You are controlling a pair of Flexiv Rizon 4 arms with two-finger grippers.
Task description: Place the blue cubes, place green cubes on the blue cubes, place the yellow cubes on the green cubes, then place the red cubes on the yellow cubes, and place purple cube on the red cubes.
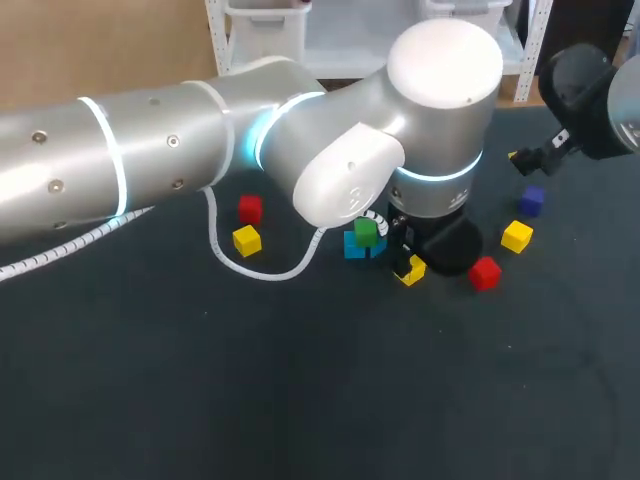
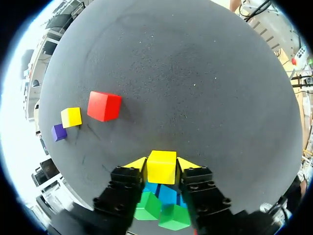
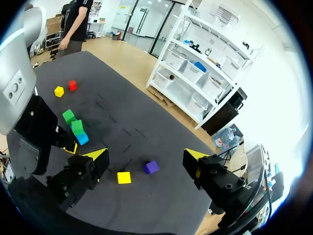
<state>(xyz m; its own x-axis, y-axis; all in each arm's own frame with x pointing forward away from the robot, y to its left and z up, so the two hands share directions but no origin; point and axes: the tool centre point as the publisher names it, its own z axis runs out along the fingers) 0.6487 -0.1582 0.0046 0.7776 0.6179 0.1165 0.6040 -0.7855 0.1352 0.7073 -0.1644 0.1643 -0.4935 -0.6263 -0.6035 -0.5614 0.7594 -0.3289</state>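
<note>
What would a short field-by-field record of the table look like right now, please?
Left gripper: shut on the held yellow cube, beside the stack
Right gripper: open, empty, above the table
Stack: blue cubes with two green cubes; exact seating partly hidden
Loose on left side: left red cube, left yellow cube
Loose on right side: purple cube, right yellow cube, right red cube

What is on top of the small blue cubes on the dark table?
Two small green cubes sit on the blue cubes; nothing tops the green ones yet. The left gripper holds a small yellow cube beside them. The blue cubes are mostly covered.
</note>
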